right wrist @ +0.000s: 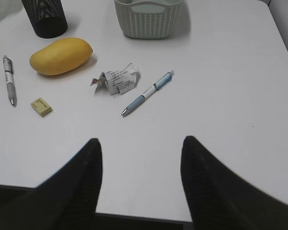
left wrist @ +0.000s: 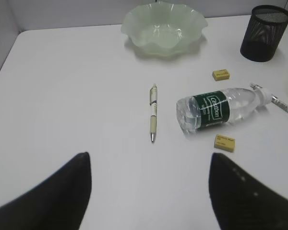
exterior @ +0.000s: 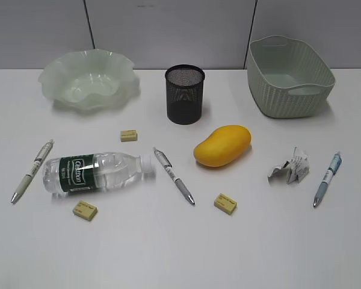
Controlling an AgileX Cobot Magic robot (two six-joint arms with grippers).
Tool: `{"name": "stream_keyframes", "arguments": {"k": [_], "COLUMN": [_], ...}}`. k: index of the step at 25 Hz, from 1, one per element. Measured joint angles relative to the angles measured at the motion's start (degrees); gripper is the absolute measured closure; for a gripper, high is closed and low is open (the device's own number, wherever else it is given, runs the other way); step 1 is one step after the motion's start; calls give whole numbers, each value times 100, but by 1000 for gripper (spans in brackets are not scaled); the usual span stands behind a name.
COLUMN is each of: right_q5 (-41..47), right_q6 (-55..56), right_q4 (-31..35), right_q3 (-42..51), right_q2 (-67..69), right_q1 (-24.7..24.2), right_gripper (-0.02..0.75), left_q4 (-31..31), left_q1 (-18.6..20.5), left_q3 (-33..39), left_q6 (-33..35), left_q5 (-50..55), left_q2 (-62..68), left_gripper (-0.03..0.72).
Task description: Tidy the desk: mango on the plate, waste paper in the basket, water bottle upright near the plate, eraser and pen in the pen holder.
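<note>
Nothing is sorted yet. The yellow-orange oval mango [exterior: 222, 146] lies mid-table, between the black wire-mesh pen holder [exterior: 185, 94] and crumpled white waste paper [exterior: 290, 167]. The clear green-labelled water bottle [exterior: 96, 172] lies on its side. Three pens and three erasers lie scattered. The left hand [left wrist: 149, 191] and right hand [right wrist: 141, 184] hover released, empty.

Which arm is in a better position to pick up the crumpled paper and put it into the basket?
The right arm, probably. The waste paper lies on the right side of the desk, just ahead of the open right gripper, with the basket beyond it. The left wrist view does not show the paper.
</note>
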Motion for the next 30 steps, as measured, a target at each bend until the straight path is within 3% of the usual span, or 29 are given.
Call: {"name": "stream_keyframes", "arguments": {"k": [11, 18, 24, 30], "right_q5": [0, 0, 0, 0], "right_q6": [0, 0, 0, 0], "right_q4": [0, 0, 0, 0], "right_q3": [0, 0, 0, 0], "right_q2": [0, 0, 0, 0], "right_q1": [0, 0, 0, 0], "right_gripper": [312, 312, 312, 312], "left_q4": [-74, -1013, -1212, -1228], "left_q1": [0, -76, -683, -1804], "left_q3": [-909, -1996, -2743, -3308], "left_q6": [91, 652, 787, 799], "left_q5": [-1089, -1370, -1488, -1839], "left_q2": [2342, 4297, 5693, 6705], "left_gripper": [113, 113, 113, 113]}}
